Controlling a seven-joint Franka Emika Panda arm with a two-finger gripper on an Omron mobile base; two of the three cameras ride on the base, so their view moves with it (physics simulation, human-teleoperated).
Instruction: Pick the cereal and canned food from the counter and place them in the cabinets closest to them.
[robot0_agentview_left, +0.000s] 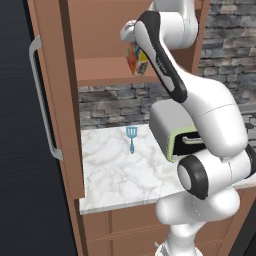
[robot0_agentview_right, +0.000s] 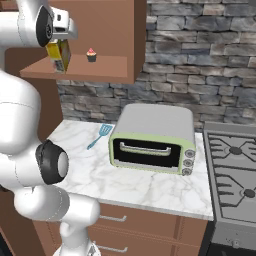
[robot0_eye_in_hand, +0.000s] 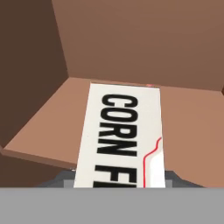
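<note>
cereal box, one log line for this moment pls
gripper: shut on cereal | cereal: over open cabinet shelf | cupcake: on shelf

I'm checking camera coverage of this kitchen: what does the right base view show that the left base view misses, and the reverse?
Right base view alone: a cupcake on the cabinet shelf, the stovetop, and the toaster oven's full front. Left base view alone: the open cabinet door with its grey bar handle. Both share the cereal at the shelf, the blue spatula on the counter, and the stone wall.
</note>
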